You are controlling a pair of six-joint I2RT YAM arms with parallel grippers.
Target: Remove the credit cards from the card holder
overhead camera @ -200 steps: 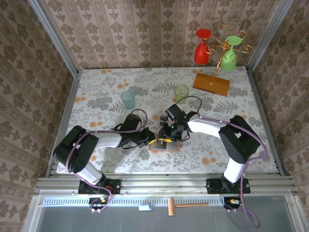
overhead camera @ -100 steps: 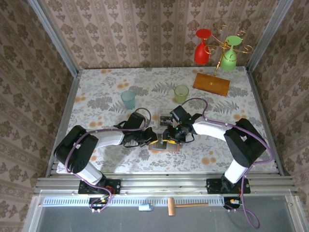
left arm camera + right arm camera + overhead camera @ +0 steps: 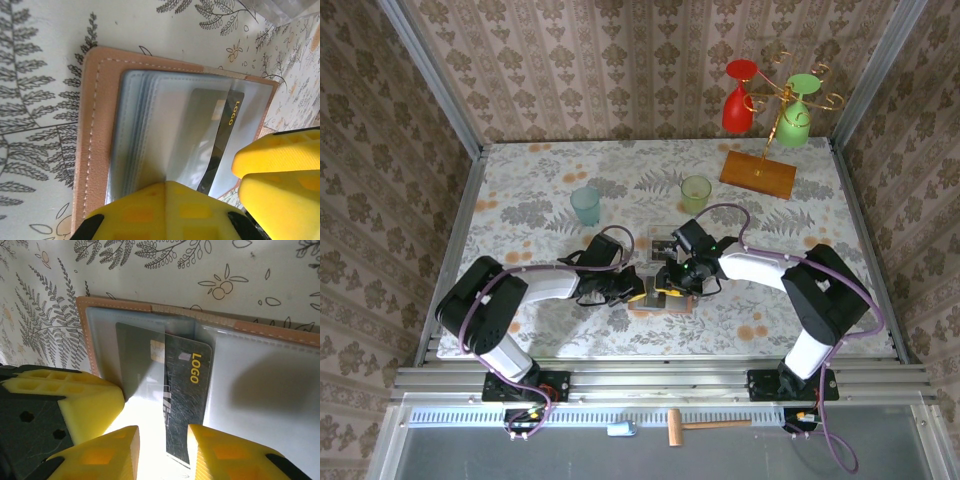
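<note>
The salmon-pink card holder (image 3: 661, 299) lies open on the table between both arms, its grey-blue pockets (image 3: 150, 125) facing up. A black credit card (image 3: 186, 400) marked LOGO sticks partway out of a pocket (image 3: 226, 125). My left gripper (image 3: 166, 184) is shut, pinching a clear pocket leaf at the holder's near edge (image 3: 638, 290). My right gripper (image 3: 162, 452) is open and straddles the card's free end, its right finger (image 3: 230, 455) close to the card. In the top view it (image 3: 672, 284) is over the holder.
A clear tray (image 3: 663, 240) lies just behind the holder. A teal cup (image 3: 586, 205) and a green cup (image 3: 696, 189) stand farther back. At the back right is an orange stand base (image 3: 758, 174) with a red and a green glass hanging on it.
My right wrist has swung a little to the right and settled over the holder. The left gripper has closed slightly and stayed at the holder's left edge.
</note>
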